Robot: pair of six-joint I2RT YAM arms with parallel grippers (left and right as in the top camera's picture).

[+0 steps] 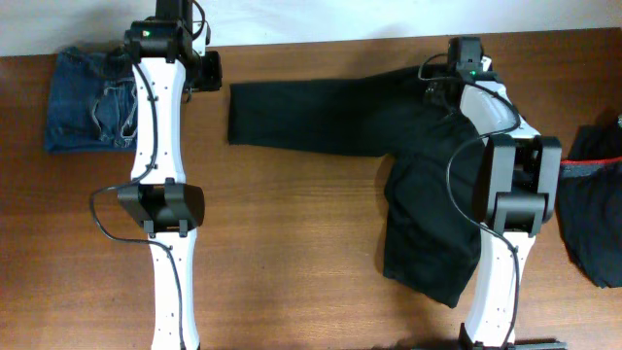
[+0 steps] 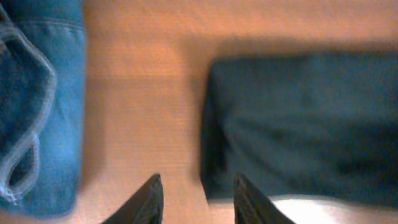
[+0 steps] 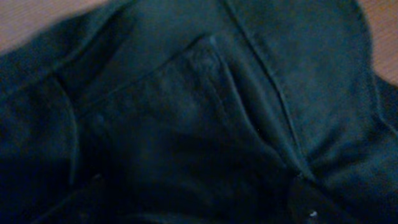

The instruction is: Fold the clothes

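Close to the lens, left gripper (image 2: 198, 200): hangs part open and empty over bare table (image 2: 143, 93), just beside the hem of the black trousers (image 2: 298, 124), probably set to pinch that leg end. Right gripper (image 1: 435, 86) low over the waist, wide open. Folded jeans (image 1: 86, 102) far left, dark garment (image 1: 595, 209) far right, neither blocking a fold.

Brown wood-grain table (image 1: 292, 243) — a pale wall strip (image 1: 321, 15) along its far edge

Creased black trousers (image 3: 298, 81) showing a stitched pocket (image 3: 168, 106).
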